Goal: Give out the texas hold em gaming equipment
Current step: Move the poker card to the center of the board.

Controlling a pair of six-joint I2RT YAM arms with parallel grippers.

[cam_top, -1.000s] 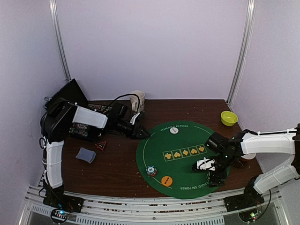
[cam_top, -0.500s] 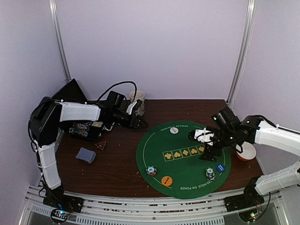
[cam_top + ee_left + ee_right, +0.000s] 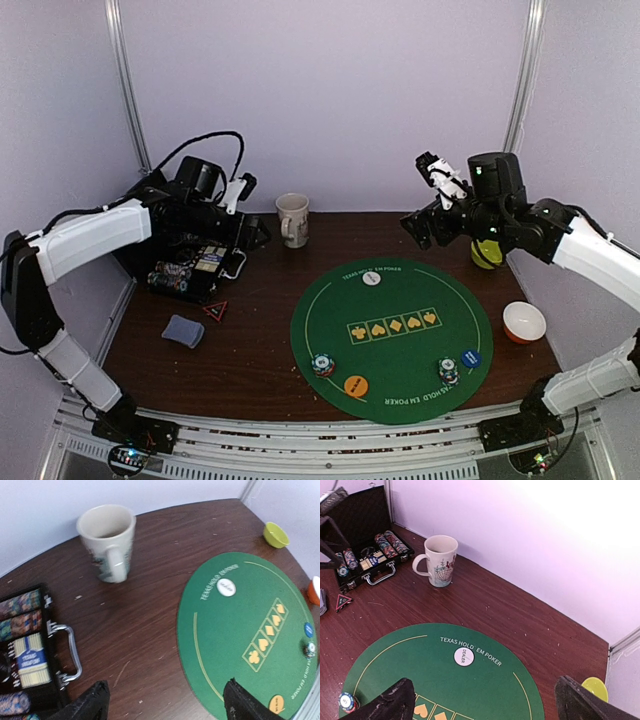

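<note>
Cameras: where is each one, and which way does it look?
Top: up behind, looking down on table; left arm and right arm show.
Left wrist: over the left side, looking down at mug and green mat; open jaws show.
Right wrist: high at right, looking at mug and case; open jaws show.
Wrist views share mug, mat.

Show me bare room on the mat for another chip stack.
Free: the mat between dealer button and left chip stack, and its right side above the blue button. Crowded: the near edge, around the orange button and right chip stack.
</note>
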